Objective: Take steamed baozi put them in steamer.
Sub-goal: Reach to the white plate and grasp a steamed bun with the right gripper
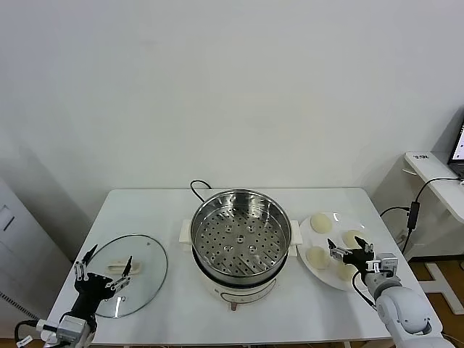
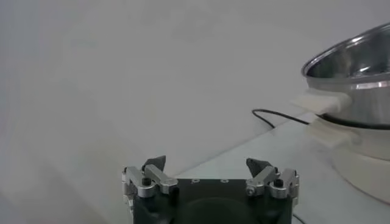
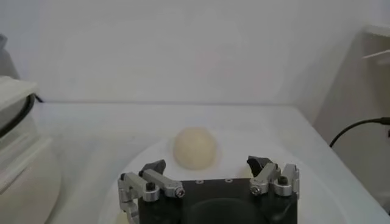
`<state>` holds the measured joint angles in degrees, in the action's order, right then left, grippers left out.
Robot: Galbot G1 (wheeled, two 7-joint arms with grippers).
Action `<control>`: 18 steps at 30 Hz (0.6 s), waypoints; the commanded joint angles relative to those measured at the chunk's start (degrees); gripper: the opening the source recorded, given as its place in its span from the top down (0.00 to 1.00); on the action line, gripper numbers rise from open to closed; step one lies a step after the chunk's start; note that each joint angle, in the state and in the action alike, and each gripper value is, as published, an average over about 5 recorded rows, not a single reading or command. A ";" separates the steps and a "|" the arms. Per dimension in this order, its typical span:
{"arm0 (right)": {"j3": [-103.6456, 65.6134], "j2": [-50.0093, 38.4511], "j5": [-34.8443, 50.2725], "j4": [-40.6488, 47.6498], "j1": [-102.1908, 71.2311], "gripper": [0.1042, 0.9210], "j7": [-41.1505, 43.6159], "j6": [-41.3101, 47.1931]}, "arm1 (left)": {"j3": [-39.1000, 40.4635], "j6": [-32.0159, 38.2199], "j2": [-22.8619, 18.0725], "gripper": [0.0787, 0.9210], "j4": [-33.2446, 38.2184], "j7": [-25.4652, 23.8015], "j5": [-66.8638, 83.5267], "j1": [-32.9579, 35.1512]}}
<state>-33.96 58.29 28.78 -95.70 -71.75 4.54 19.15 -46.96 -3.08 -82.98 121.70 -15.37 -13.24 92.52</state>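
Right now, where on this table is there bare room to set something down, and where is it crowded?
Bare table runs along the back edge behind the glass lid, and along the front edge before the steamer. The steamer's basket is empty. Crowded: the plate with four baozi, the open right gripper over them; the open left gripper over the lid.

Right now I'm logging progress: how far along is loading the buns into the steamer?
Done: the round glass lid is off, lying on the white table, and the shiny steel steamer basket stands empty. In hand: the right gripper, fingers open, hovers over the white plate. The left gripper waits open above the lid. Left: all four cream-white round buns.
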 commanded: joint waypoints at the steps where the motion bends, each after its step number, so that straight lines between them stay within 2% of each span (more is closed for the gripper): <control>1: 0.07 -0.77 1.08 0.13 0.04 0.12 0.89 -0.12 | -0.24 0.09 -0.12 0.12 -0.08 -0.25 -0.09 0.04; 7: 0.02 -3.89 -1.51 0.11 0.67 0.12 4.95 -1.85 | -0.54 0.50 -0.04 0.12 0.01 -0.26 -0.03 0.23; 13: 2.54 -20.57 -14.94 5.84 6.59 0.12 23.00 -11.86 | -0.86 0.89 0.21 0.12 0.03 -0.29 0.13 0.50; 18: 15.68 -33.08 -24.35 16.48 25.60 0.12 40.75 -19.95 | -0.62 0.84 0.10 0.12 0.07 -0.24 0.11 0.12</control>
<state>-23.44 37.69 12.70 -85.56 -55.59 30.61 6.21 -47.72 -2.33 -82.87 121.75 -15.58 -13.11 92.91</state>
